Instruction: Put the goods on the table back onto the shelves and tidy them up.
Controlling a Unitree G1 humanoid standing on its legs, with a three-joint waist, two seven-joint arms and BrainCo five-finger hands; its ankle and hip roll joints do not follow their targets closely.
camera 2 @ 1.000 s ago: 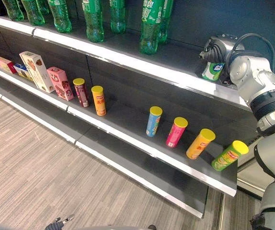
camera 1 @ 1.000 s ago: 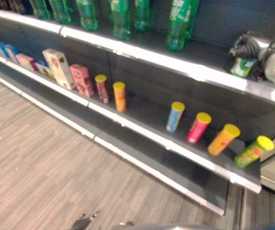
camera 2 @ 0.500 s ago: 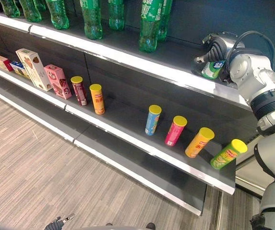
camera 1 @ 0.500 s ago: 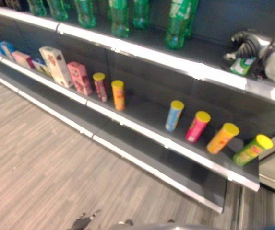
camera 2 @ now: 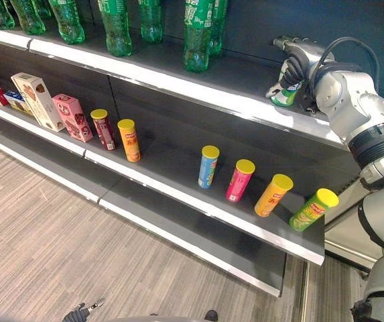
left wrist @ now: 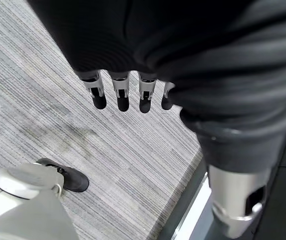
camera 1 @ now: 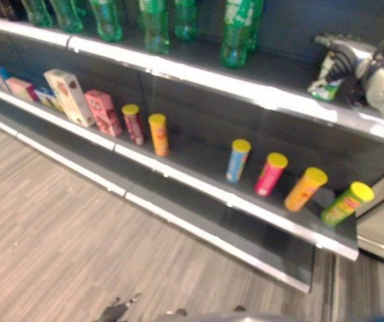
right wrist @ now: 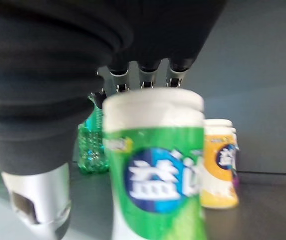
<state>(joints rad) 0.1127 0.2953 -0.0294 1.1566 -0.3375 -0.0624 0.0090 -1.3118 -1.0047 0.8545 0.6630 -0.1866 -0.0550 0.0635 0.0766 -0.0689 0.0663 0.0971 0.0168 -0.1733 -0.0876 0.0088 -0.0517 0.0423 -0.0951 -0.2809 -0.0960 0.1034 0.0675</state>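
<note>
Right hand (camera 2: pixel 297 62): raised over the right end of the upper shelf (camera 2: pixel 178 80), fingers spread open at a green-and-white gum canister (right wrist: pixel 155 165); the canister is tilted and sits at or just above the shelf surface, and contact cannot be told.
Canister's neighbours: in the right wrist view a yellow-and-white canister (right wrist: pixel 218 162) stands on the same shelf just beside it, and a green bottle (right wrist: pixel 90 145) stands further along.
Left hand (left wrist: pixel 128 92): hangs low above the grey wood-pattern floor (left wrist: pixel 58 125), fingers straight and relaxed, holding nothing.
Upper shelf: a row of green soda bottles (camera 2: pixel 197 33) stands along its left and middle parts, well apart from the right hand.
Middle shelf (camera 2: pixel 178 184): boxes (camera 2: pixel 36 100) at the left, then two upright tubes (camera 2: pixel 116 134), then four yellow-lidded tubes (camera 2: pixel 255 188) spaced out toward the right, the last ones leaning.
Lower shelf (camera 2: pixel 192 231): a dark board beneath.
</note>
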